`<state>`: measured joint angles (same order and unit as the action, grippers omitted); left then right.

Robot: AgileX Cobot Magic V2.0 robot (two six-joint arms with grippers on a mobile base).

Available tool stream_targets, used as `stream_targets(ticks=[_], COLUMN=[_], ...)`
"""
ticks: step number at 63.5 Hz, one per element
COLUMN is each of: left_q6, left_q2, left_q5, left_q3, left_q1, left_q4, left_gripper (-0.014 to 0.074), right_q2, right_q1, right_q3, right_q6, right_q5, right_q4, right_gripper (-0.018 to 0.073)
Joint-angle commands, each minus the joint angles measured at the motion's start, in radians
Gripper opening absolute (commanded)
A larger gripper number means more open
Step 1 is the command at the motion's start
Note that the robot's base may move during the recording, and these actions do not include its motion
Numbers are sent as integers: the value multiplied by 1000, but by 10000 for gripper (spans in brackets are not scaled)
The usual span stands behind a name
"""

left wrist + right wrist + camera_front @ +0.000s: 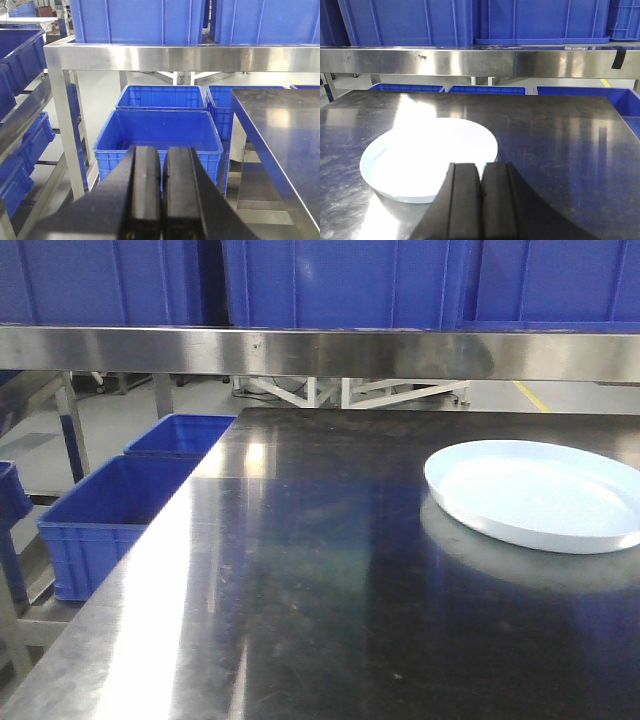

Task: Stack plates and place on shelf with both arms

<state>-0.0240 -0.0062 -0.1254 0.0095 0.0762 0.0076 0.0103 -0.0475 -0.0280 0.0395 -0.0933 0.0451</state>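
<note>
One pale bluish-white plate (540,495) lies flat on the dark steel tabletop (330,570) at the right. In the right wrist view the plate (427,157) sits just ahead and left of my right gripper (481,167), whose fingers are shut with nothing between them. My left gripper (163,150) is shut and empty, hanging off the table's left side over blue crates (160,132). The shelf (300,350) is the brushed steel rail across the back, bearing large blue crates (340,280). Neither gripper shows in the front view.
Blue crates (110,515) stand below the table's left edge. A steel post (67,135) holds up the shelf at the left. More blue crates (485,90) sit behind the table under the shelf.
</note>
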Motion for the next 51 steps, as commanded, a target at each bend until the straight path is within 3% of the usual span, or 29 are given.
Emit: stream_targets(ticks=[1,26,36,51], left_q6=[-1,-1,-1,-1], left_q2=[-19,-19,-19,-19], left_q5=[86,86,86,86], left_q3=[23,23,23,23], left_q1=[6,6,6,6], left_q4=[-8,-8,-8,-8], left_gripper=[102,102,102,102], right_q2=[21,-1,-196,-591], right_q1=[0,0,0,0], right_q3=[15,41,172,431], right_q6=[0,0,0,0], right_q5=[111,225,146,146], right_q4=[-11,-11,-13,-13], right_gripper=[56,56,56,56])
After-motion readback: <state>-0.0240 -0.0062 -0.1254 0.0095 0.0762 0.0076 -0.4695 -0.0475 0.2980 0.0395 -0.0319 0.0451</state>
